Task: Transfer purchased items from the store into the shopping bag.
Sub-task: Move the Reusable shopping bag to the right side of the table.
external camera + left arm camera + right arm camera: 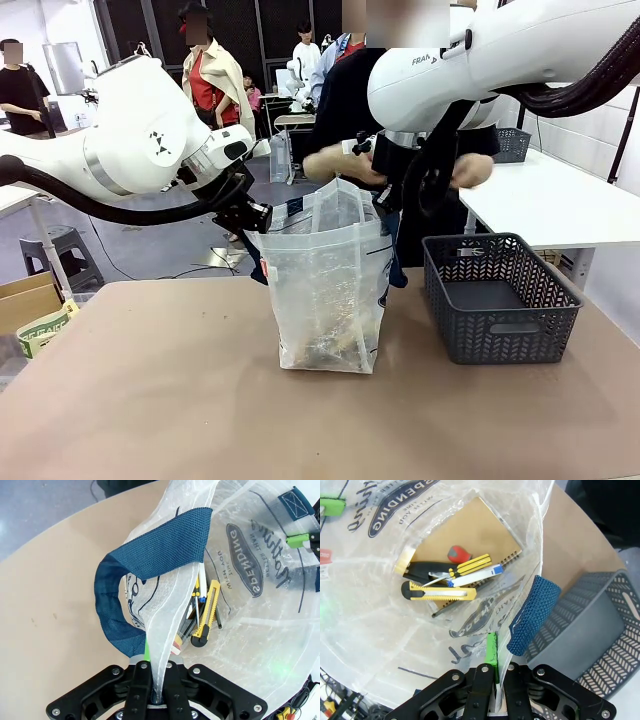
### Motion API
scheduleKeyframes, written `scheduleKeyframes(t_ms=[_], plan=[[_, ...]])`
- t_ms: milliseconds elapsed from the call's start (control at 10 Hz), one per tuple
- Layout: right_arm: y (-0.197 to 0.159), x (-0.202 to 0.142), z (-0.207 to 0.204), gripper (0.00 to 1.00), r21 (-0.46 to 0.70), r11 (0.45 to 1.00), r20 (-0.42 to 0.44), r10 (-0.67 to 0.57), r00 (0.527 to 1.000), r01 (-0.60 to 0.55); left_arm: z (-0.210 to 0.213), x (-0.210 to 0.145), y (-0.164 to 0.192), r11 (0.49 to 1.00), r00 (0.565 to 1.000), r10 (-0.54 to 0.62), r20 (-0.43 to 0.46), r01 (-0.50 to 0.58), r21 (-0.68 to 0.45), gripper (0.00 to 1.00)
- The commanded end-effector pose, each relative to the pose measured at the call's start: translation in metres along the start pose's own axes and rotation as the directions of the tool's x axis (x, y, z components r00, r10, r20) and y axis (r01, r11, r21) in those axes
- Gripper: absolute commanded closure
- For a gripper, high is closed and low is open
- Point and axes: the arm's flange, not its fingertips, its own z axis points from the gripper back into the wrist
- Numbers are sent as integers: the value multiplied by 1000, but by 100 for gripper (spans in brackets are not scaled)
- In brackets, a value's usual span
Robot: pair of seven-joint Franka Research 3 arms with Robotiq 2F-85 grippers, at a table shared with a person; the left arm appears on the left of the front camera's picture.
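At the bottom centre I see my left pincer (159,669) pinched tight on the rim of the shopping bag (250,650), whose translucent wall fills the right of the frame. Its navy strap (150,555) loops up through the middle. Inside lies a yellow utility knife (207,612) among other tools. Tan desk (50,605) spans the left.

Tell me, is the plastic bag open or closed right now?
Open. The left gripper and right gripper each pinch one edge of the shopping bag, spreading its mouth; a yellow cutter lies inside.
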Motion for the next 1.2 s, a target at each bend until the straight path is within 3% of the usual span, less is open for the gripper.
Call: scheduleKeyframes(t_ms=[0, 1100], plan=[[-1, 1, 1, 100, -3, 1000, -3, -4, 1000, 4, 1, 0, -1, 1000, 1000, 9, 1, -9, 14, 100], [-1, 1, 1, 100, -3, 1000, -3, -4, 1000, 4, 1, 0, -1, 1000, 1000, 9, 1, -9, 14, 100]])
